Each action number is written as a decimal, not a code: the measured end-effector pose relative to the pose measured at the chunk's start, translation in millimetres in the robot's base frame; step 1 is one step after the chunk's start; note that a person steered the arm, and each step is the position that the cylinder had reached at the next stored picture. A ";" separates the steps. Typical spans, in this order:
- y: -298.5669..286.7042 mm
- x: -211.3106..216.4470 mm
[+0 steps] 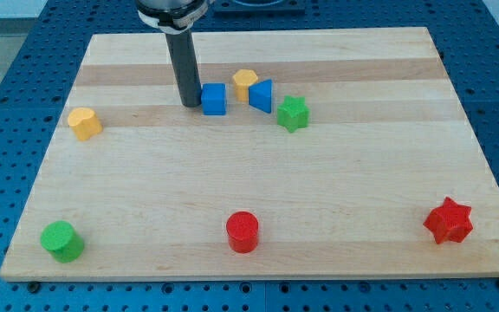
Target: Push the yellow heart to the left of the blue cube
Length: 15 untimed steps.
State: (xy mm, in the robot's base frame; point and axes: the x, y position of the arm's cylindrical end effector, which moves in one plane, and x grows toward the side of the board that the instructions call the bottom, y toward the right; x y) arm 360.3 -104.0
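The yellow heart (84, 123) lies on the wooden board near the view's left edge, well to the left of the blue cube (214, 99). My tip (189, 104) rests on the board just left of the blue cube, almost touching it. The heart is far to the left of my tip, slightly lower in the view.
A yellow block (245, 84), a blue triangular block (262, 94) and a green star (292, 113) cluster right of the blue cube. A green cylinder (62, 240) sits bottom left, a red cylinder (242, 231) bottom middle, a red star (448, 221) bottom right.
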 end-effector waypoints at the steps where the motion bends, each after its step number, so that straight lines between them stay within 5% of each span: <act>1: 0.1 0.0; 4: 17.9 0.1; 6: -99.1 -30.6; 7: -182.7 -91.0; 8: -200.8 -93.9; 9: -200.8 -74.2; 10: -200.8 13.2; 11: -200.1 42.2; 15: -90.1 68.1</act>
State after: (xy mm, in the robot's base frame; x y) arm 428.4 -194.1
